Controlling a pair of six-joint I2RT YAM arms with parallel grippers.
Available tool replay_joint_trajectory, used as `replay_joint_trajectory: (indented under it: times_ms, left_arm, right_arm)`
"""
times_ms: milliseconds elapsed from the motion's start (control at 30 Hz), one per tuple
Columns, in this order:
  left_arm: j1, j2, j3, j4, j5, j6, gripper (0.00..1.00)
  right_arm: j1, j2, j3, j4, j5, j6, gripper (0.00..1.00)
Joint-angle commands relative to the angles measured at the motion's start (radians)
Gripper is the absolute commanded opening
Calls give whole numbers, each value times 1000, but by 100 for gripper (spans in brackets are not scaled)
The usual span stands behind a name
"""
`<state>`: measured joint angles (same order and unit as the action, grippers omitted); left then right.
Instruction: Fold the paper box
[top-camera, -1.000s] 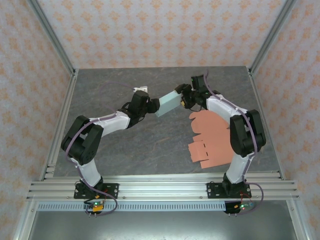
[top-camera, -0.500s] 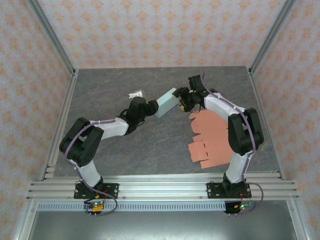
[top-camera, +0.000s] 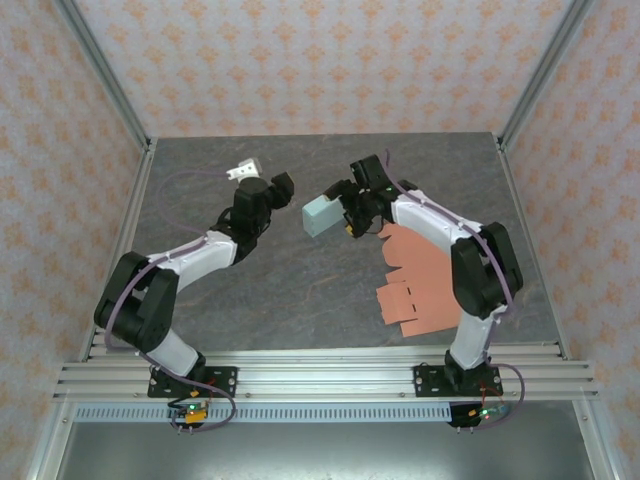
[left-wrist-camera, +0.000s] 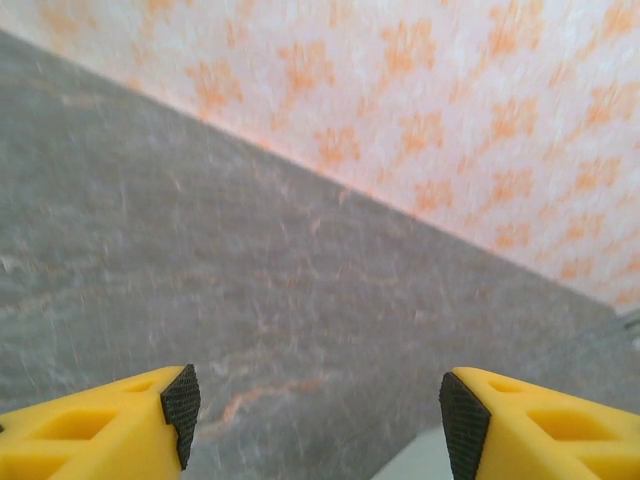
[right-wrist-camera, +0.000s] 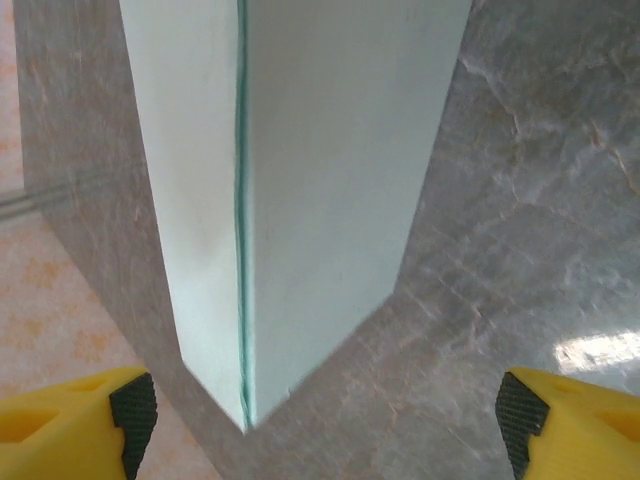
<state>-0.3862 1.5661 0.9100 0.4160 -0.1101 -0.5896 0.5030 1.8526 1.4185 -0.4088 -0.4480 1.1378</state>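
The paper box (top-camera: 321, 214) looks to rest on the tabletop (top-camera: 300, 290), toward 12 o'clock from centre. Our right gripper (right-wrist-camera: 325, 410) straddles it from 3 o'clock, jaws wide and clear of it. Our left gripper (left-wrist-camera: 315, 405), at the box's 9 o'clock, gapes empty. We judge the folding done; next, the right gripper must close on the box.

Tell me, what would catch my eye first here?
A pale mint paper box stands out against the grey table, just ahead of the right gripper, whose jaws stand wide open. Flat salmon-pink cardboard sheets lie on the table's right side.
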Motion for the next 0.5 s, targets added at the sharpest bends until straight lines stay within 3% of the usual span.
replay_joint_trajectory:
  times_ms: [0,100,300,400,467]
  left_arm:
    - [26,-19,64,-86,-27,43,68]
    - [35,-37,81,-169,-36,50,68]
    - [51,-130,-7,-267,-101,43,69]
    - [76,-172,-57,-280,-90,28,69]
    - [93,-187,-63,-306,-84,26,69]
  right_arm:
    - [-5,107,128,-49,-12,58,89]
    - [-5,184,216,-67,-47,43,89]
    - [2,262,308,-168,54,-24,88]
    - [3,243,231,-112,101,6,85]
    - [3,235,187,-48,87,36,78]
